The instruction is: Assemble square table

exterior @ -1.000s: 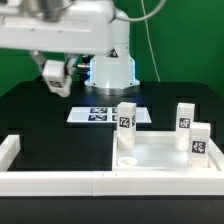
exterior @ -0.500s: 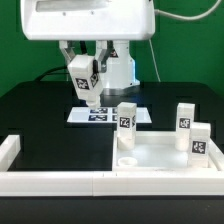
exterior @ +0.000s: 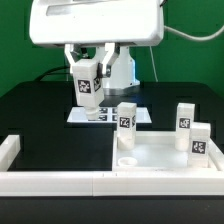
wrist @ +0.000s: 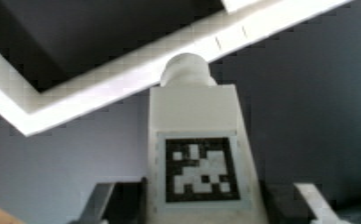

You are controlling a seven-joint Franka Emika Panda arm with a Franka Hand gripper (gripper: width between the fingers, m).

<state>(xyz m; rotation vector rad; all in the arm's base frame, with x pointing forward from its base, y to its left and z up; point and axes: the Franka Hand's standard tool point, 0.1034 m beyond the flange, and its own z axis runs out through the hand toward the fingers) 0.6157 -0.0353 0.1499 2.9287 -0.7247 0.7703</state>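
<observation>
The tool (exterior: 87, 82) is closed on a leg block (exterior: 85, 84) and holds it up in the air, above the black bench (exterior: 35, 110). The leg hangs at a tilt, with its black-and-white tag facing the exterior camera. Held this way, its lower end points down, so I think it is meant to go into a corner of the square table.

In the wrist view the same leg block (wrist: 198, 150) fills the middle, with a dark finger (wrist: 109, 198) on each side of it. Its rounded tip points toward the white border wall (wrist: 88, 80).

The square table slab (exterior: 160, 152) lies flat on the bench, pushed against the border wall (exterior: 60, 181), likely so it cannot slide. Three more leg blocks stand on it: one (exterior: 125, 121) at the back corner on the exterior view's left, and two (exterior: 186, 117) (exterior: 199, 145) on the exterior view's right. The near corner hole (exterior: 127, 159) looks empty.

The arm reaches down from above, with the wrist in front of the marker board (exterior: 100, 114), left of the slab in the exterior view.
</observation>
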